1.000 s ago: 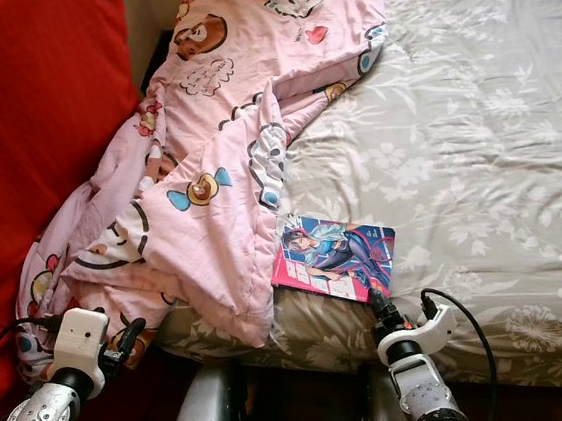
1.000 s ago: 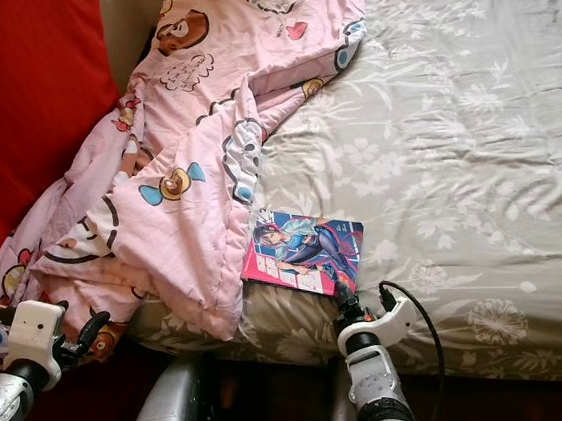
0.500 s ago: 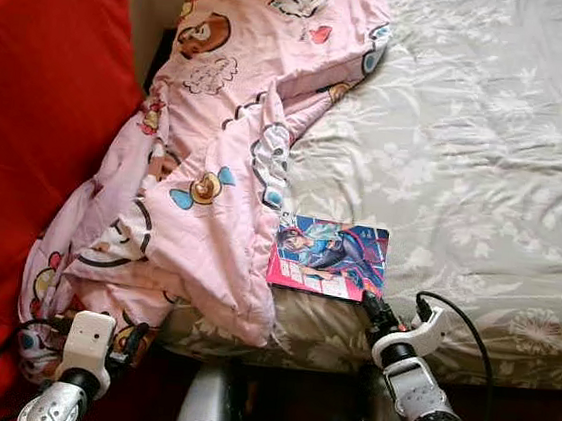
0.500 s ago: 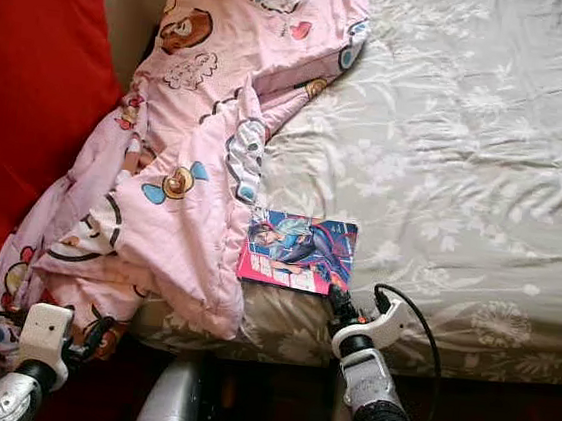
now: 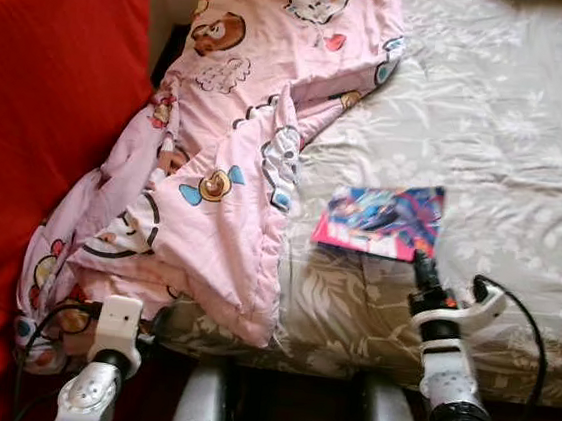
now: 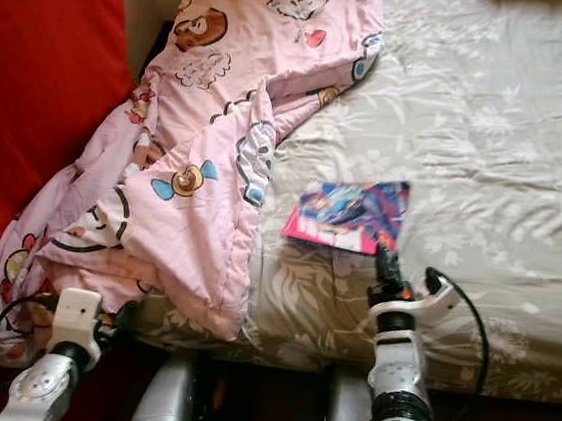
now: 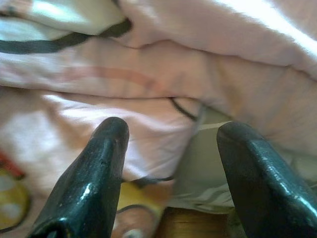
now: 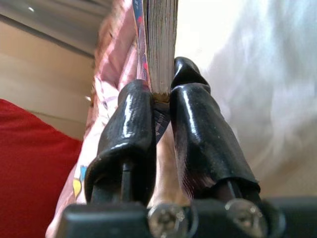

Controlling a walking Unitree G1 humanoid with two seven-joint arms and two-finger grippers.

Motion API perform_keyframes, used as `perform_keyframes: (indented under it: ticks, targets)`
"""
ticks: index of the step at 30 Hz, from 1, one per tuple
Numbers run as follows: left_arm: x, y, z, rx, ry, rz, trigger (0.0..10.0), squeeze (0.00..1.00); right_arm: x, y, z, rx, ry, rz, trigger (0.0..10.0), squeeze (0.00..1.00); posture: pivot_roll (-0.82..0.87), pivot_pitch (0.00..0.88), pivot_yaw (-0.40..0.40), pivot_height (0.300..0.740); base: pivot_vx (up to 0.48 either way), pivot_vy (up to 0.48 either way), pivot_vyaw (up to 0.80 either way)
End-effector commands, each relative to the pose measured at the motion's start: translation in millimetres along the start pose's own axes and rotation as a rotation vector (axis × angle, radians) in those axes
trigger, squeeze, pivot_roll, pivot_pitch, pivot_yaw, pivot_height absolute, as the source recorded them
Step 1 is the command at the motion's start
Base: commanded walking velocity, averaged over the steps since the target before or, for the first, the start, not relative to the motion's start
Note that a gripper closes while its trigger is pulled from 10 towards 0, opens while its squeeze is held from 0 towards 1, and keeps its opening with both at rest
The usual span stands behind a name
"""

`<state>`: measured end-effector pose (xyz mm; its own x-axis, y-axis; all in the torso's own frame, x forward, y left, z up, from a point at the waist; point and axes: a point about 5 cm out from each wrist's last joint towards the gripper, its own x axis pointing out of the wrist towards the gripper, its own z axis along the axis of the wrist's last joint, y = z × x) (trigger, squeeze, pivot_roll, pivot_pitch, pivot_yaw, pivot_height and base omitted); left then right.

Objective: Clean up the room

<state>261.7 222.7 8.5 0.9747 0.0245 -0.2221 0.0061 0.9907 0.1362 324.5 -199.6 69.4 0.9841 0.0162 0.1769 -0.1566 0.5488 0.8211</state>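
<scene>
A colourful comic book [image 5: 381, 219] is held above the grey flowered bed sheet [image 5: 511, 124], just right of a crumpled pink cartoon blanket [image 5: 237, 146]. My right gripper [image 5: 422, 269] is shut on the book's near right corner. In the right wrist view the page edges [image 8: 158, 39] stand clamped between the two black fingers [image 8: 193, 119]. My left gripper [image 5: 154, 320] is low at the bed's near edge, in front of the hanging blanket. It is open, and the pink folds [image 7: 148, 59] lie just ahead of it, untouched.
A big red cushion or sofa back [image 5: 42, 95] fills the left side, with a dark gap between it and the bed. The blanket spills over the bed's near left corner. My own silver legs [image 5: 205, 404] stand against the bed's front edge.
The right gripper has carried the comic book up and to the right, away from the blanket's edge, and the book is now tilted. The left gripper has shifted a little rightward.
</scene>
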Motion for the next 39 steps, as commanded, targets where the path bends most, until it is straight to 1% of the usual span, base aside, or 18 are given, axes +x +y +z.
perform_keyframes:
  ticks: [1,3,5,8,9,11,15,17,18,19,20,24,26,27,28,30,36,39]
  targets:
    - [-6.4,-0.2,-11.8,0.005,0.045,0.014,10.0,0.0,-3.0,5.0,-6.5,-0.067,0.023,0.004,10.0,0.0,-0.04,0.118,0.083,0.597,0.0,0.0,0.0]
    - [-5.4,-2.8,-12.6,-0.007,0.049,0.025,10.0,0.0,-4.6,6.2,-7.3,-0.156,0.032,-0.013,10.0,0.0,-0.05,0.105,0.074,0.597,0.0,0.0,0.0]
    - [-5.0,-3.9,-13.1,-0.017,0.052,0.032,10.0,0.0,-5.7,6.6,-7.4,-0.176,0.034,-0.02,10.0,0.0,-0.06,0.101,0.071,0.597,0.0,0.0,0.0]
    - [-1.7,-9.7,-12.4,-0.043,0.054,0.046,10.0,0.0,-6.9,6.6,2.9,-0.274,0.034,-0.042,10.0,0.0,-0.08,0.082,0.053,0.597,0.0,0.0,0.0]
    - [-1.3,-10.2,-12.3,-0.046,0.054,0.048,10.0,0.0,-7.1,7.5,4.8,-0.291,0.033,-0.042,10.0,0.0,-0.08,0.082,0.053,0.597,0.0,0.0,0.0]
    - [-0.1,-11.9,-12.0,-0.057,0.056,0.052,10.0,0.0,-5.5,9.8,10.8,-0.357,0.033,-0.034,10.0,0.0,-0.1,0.074,0.049,0.597,0.0,0.0,0.0]
    - [2.6,-15.0,-10.7,-0.068,0.061,0.055,10.0,0.0,0.4,16.1,21.6,-0.418,0.018,-0.021,10.0,0.0,-0.1,0.062,0.038,0.597,0.0,0.0,0.0]
    - [3.8,-16.1,-10.5,-0.081,0.066,0.065,10.0,0.0,3.2,20.5,23.5,-0.477,0.018,-0.016,10.0,0.0,-0.11,0.056,0.029,0.597,0.0,0.0,0.0]
    - [3.8,-16.1,-10.5,-0.081,0.066,0.065,10.0,0.0,3.2,20.5,23.5,-0.477,0.018,-0.016,10.0,0.0,-0.11,0.056,0.029,0.597,0.0,0.0,0.0]
    - [4.1,-16.1,-10.6,-0.085,0.069,0.071,10.0,0.0,4.6,23.7,23.6,-0.516,0.023,-0.012,10.0,0.0,-0.11,0.046,0.02,0.597,0.0,0.0,0.0]
    - [4.0,-15.8,-11.4,-0.094,0.073,0.082,10.0,0.0,5.3,28.2,22.9,-0.587,0.037,-0.012,10.0,0.0,-0.12,0.038,0.012,0.597,0.0,0.0,0.0]
    - [4.1,-18.3,-13.2,-0.107,0.086,0.089,10.0,0.0,3.4,29.4,23.6,-0.62,0.048,-0.028,10.0,0.0,-0.13,0.025,0.001,0.597,0.0,0.0,0.0]
    - [3.7,-20.0,-14.8,-0.114,0.096,0.09,10.0,0.0,0.8,25.1,25.9,-0.623,0.046,-0.055,10.0,0.0,-0.14,0.018,-0.005,0.597,0.0,0.0,0.0]
    - [2.4,-22.3,-17.6,-0.12,0.109,0.092,10.0,0.0,-2.2,19.3,27.4,-0.634,0.051,-0.088,10.0,0.0,-0.14,0.013,-0.012,0.597,0.0,0.0,0.0]
    - [2.4,-22.3,-17.6,-0.12,0.109,0.092,10.0,0.0,-2.2,19.3,27.4,-0.634,0.051,-0.088,10.0,0.0,-0.14,0.013,-0.012,0.597,0.0,0.0,0.0]
    - [1.0,-23.6,-20.1,-0.126,0.12,0.097,10.0,0.0,-4.1,13.7,26.0,-0.646,0.071,-0.119,10.0,0.0,-0.14,0.012,-0.016,0.597,0.0,0.0,0.0]
    - [-5.6,-18.6,-29.2,-0.132,0.156,0.113,10.0,0.0,-3.7,11.9,23.9,-0.659,0.086,-0.135,10.0,0.0,-0.14,0.002,-0.014,0.637,0.0,0.0,0.0]
    - [-6.9,-19.1,-32.3,-0.135,0.177,0.107,10.0,0.0,-3.5,9.5,23.5,-0.664,0.091,-0.147,10.0,0.0,-0.14,0.0,-0.01,0.657,0.0,0.0,0.0]
